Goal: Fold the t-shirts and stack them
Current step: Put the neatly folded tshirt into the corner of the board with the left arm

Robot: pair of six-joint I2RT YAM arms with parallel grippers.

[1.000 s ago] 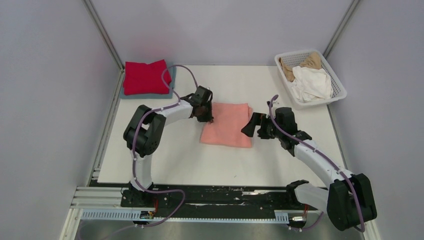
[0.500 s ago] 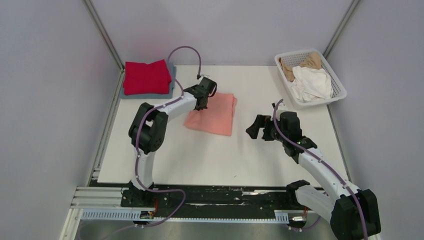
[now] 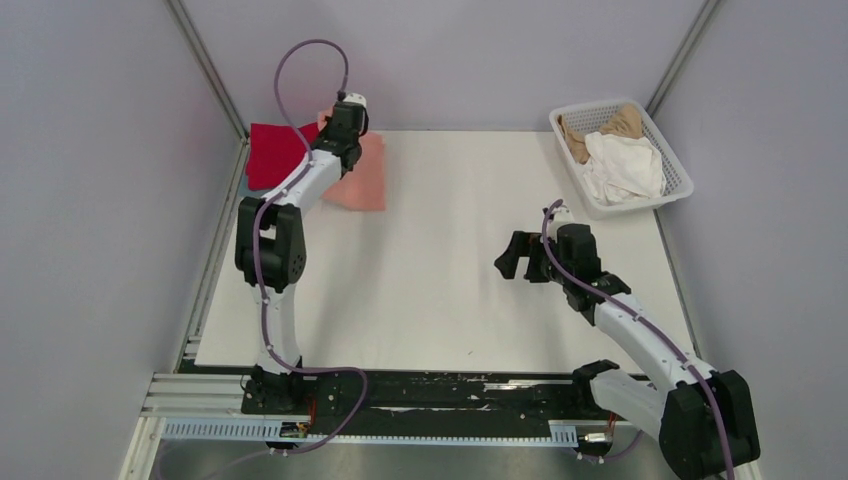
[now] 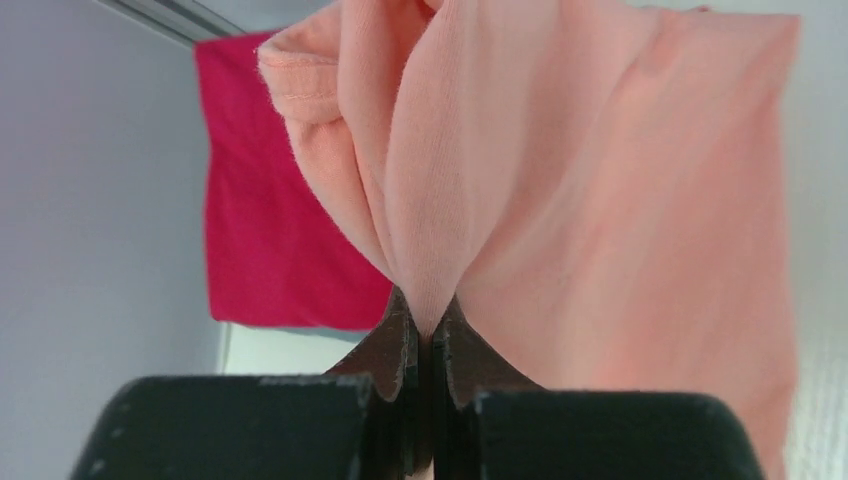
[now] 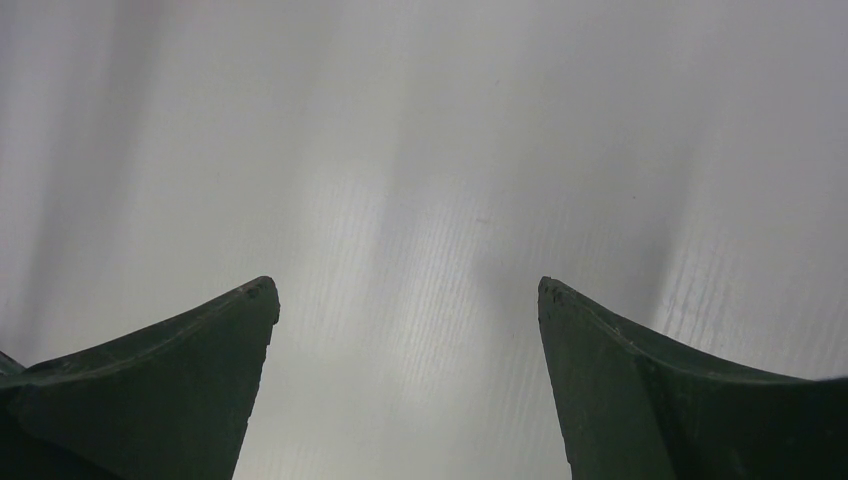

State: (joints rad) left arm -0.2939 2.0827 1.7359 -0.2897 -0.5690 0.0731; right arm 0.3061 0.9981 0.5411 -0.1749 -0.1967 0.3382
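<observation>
The left tool [image 4: 426, 330], pinching the folded salmon-pink t-shirt [image 3: 364, 182], has carried it upper left over the red t-shirt [image 3: 268, 150] for stacking; the right tool [image 5: 408, 300] stands wide.

White lattice basket [image 3: 640, 206] on far right corner of white table [image 3: 440, 290]; slotted metal rail [image 3: 190, 400] along near edge.
</observation>
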